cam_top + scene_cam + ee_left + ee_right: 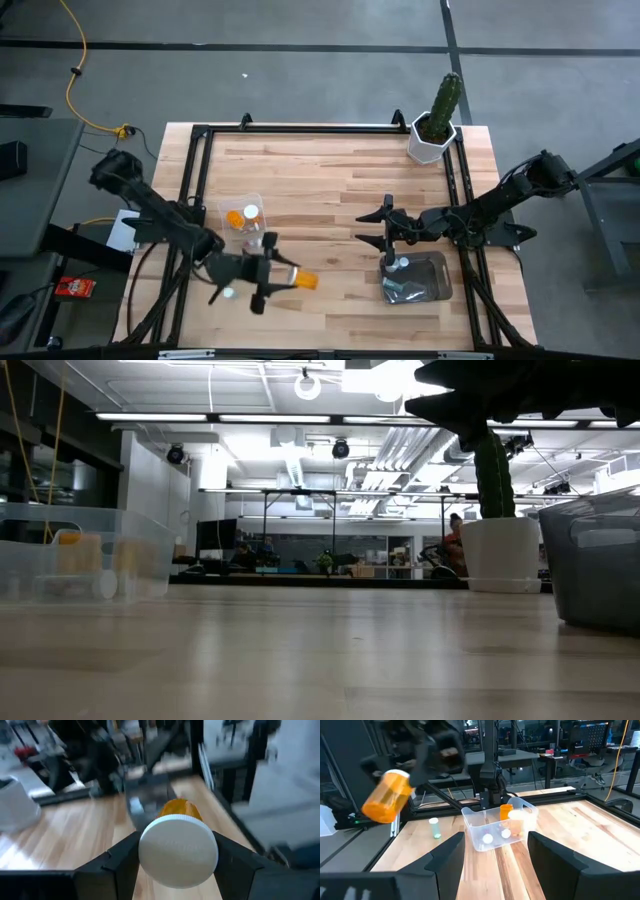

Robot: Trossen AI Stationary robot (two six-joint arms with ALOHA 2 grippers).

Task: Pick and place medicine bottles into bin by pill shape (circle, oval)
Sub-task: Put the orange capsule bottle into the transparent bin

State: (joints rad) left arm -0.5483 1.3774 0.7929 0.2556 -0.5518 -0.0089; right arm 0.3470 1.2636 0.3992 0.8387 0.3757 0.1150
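Note:
My left gripper (283, 277) is shut on an orange medicine bottle (305, 281) with a white cap (178, 851), above the table's near left part. It also shows in the right wrist view (387, 795). My right gripper (368, 228) is open and empty, just on the far side of the dark bin (438, 290), which holds a white-capped bottle (402, 264). A clear bin (256, 203) at the left holds orange bottles (248, 214). A small pale-green bottle (435, 827) stands upright on the table near the left arm. My left gripper pinches the orange bottle at its white-cap end (150, 840) between its two fingers (235, 860). The body sticks out past the fingertips toward the table's right, along the fingers. The bottle is lifted clear of the table and tilted, its bottom end lower (372, 810).
A white pot with a green cactus (437, 125) stands at the far right corner. A black frame (300, 128) runs round the table's edges. Bare wood lies between the two bins (330, 200).

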